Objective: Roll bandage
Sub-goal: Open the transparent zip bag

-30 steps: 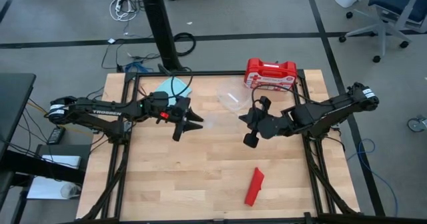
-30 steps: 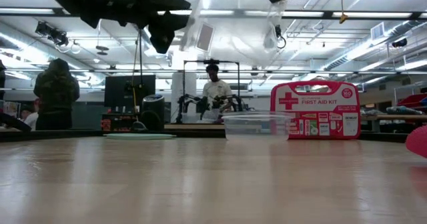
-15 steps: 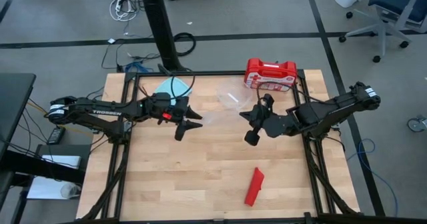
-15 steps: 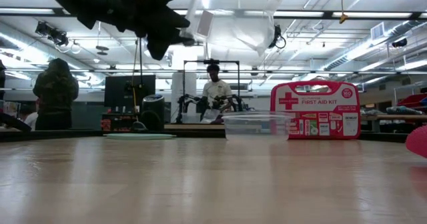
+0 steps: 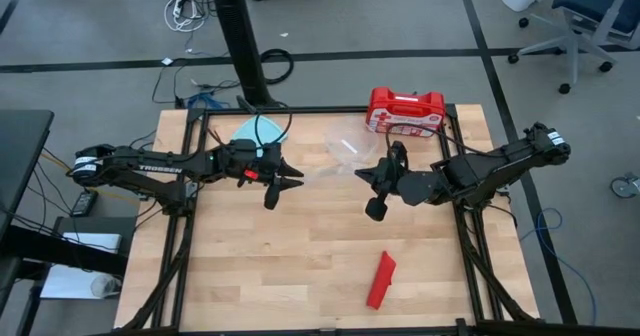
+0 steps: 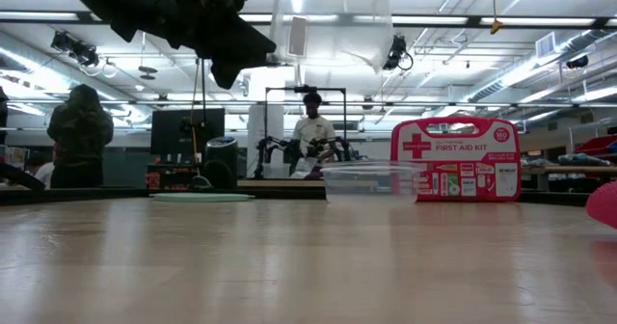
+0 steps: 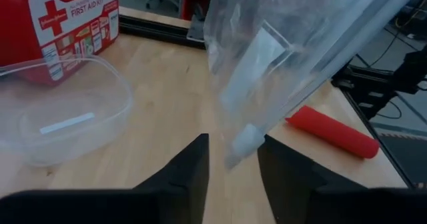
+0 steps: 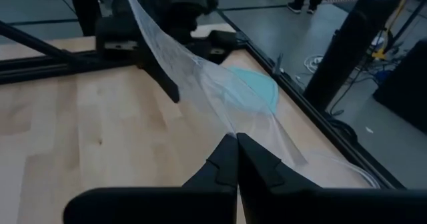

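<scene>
The bandage [image 5: 381,279] is a red roll lying on its side on the table near the front right, touched by neither gripper; it also shows in the left wrist view [image 7: 330,132]. A clear plastic bag [image 5: 330,171] hangs in the air between the two arms. My right gripper [image 5: 362,174] is shut on it. My left gripper [image 5: 288,188] is open, and its fingers [image 7: 193,177] stand on either side of the bag's lower corner [image 7: 243,141]. Whether they touch the corner I cannot tell. My right gripper pinches an edge of the clear bag [image 8: 230,132] between its two shut fingers. The fingers come from the table's right, slanting a little down. From them the bag runs as a stretched sheet [image 8: 193,71] toward the left arm, lifted clear of the table.
A red first-aid case [image 5: 405,109] stands at the far edge, with a clear plastic container [image 5: 345,148] in front of it and a teal lid [image 5: 262,131] at the far left. The wooden tabletop [image 5: 260,266] lies bare at the near left. People stand in the room beyond [image 6: 310,131].
My right gripper has risen a little with the bag and has left the top of the low view. The bag now hangs narrower there. My left gripper has come down a little and has turned at the wrist.
</scene>
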Controlling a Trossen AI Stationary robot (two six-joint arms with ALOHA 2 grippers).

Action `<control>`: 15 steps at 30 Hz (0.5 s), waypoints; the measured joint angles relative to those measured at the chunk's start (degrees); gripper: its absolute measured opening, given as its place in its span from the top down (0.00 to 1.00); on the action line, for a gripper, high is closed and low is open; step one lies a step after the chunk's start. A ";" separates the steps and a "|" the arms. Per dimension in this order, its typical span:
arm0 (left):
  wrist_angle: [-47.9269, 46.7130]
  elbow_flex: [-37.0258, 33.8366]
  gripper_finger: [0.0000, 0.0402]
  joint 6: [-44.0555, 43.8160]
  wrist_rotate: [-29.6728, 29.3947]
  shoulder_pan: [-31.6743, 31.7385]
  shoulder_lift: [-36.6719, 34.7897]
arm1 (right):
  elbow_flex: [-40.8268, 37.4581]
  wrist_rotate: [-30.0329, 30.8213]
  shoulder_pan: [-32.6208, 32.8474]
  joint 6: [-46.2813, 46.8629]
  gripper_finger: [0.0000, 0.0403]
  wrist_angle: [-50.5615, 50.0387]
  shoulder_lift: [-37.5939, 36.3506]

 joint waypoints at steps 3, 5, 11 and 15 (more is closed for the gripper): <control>0.00 0.00 0.79 0.00 -0.42 0.00 0.00 | 0.00 -0.61 0.00 -0.07 1.00 0.78 0.00; 0.00 0.00 0.87 0.00 -0.74 0.00 0.00 | 0.00 -1.66 0.00 -0.10 1.00 0.78 0.00; 1.51 0.00 0.97 0.66 -0.90 0.00 0.00 | 0.02 -4.74 0.20 -0.66 0.95 0.50 0.35; 1.16 0.00 0.95 0.29 -0.90 0.00 0.00 | 0.02 -4.81 1.10 -1.84 0.88 0.41 0.26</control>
